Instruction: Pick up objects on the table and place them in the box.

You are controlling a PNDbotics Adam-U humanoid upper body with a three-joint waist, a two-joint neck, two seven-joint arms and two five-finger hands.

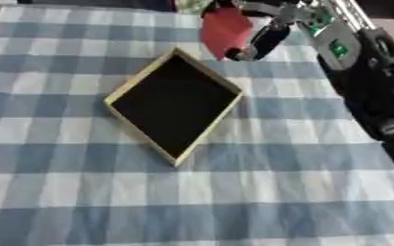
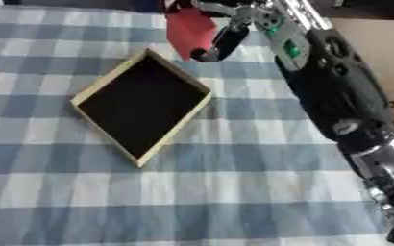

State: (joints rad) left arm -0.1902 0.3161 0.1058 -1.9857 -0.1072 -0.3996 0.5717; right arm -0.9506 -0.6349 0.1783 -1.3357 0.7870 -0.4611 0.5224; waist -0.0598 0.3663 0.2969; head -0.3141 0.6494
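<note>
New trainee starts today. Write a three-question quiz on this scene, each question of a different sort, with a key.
1. True or false: the box already holds the red object.
2. Which hand holds the red object? A) left B) right
3. Fill in: the box sits on a blue-and-white ______ tablecloth.

Key: 1. False, the box's dark inside looks empty. 2. B, the right hand, beyond the box's far corner. 3. Checked.
</note>
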